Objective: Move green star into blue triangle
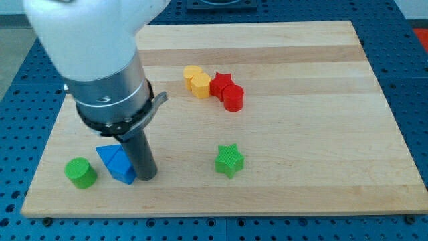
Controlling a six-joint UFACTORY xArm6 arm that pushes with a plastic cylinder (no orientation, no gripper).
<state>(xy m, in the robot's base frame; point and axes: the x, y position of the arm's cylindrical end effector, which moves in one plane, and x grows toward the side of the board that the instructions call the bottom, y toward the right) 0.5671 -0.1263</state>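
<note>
Our arm [93,47] runs off the view's top; our rod [139,157] hides part of the blue cube [115,161].

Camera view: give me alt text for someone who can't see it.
My tip sits against the blue cube on a wooden board, with the green star apart to its right. A green cylinder lies left; yellow blocks and red blocks cluster above.

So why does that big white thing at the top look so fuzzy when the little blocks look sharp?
In the camera view, the white arm housing sits close to the lens and looks soft and bright, without detail. The green star, blue triangle and my tip are crisp. Lighting is even, shadows faint, and the wooden board shows no strong glare.
</note>
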